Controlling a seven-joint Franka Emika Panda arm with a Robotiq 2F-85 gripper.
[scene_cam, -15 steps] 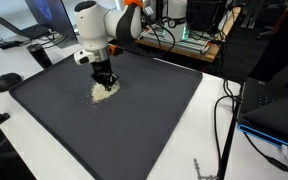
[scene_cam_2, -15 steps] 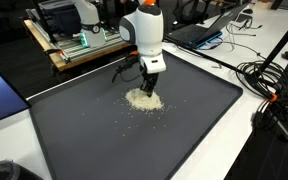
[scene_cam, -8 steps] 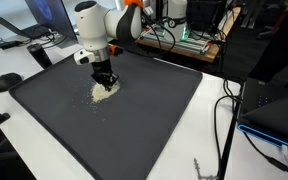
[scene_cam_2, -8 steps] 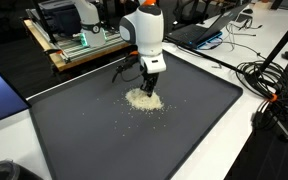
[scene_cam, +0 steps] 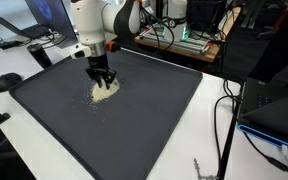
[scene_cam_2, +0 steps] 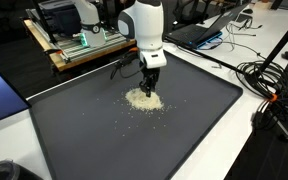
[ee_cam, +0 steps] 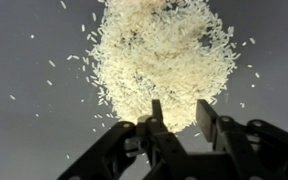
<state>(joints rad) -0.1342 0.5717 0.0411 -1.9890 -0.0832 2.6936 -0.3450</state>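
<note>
Hanging the gripper (scene_cam: 103,80) low over the rice pile (scene_cam: 105,90) on the dark mat (scene_cam: 149,120), well inside its edges, in both exterior views, and showing the gap between the jaws in the first. Showing in the wrist view the fingers (ee_cam: 156,112) standing a little apart, pinching nothing, just at the heap's near edge, with loose grains (ee_cam: 44,62) lying scattered left and right.
</note>
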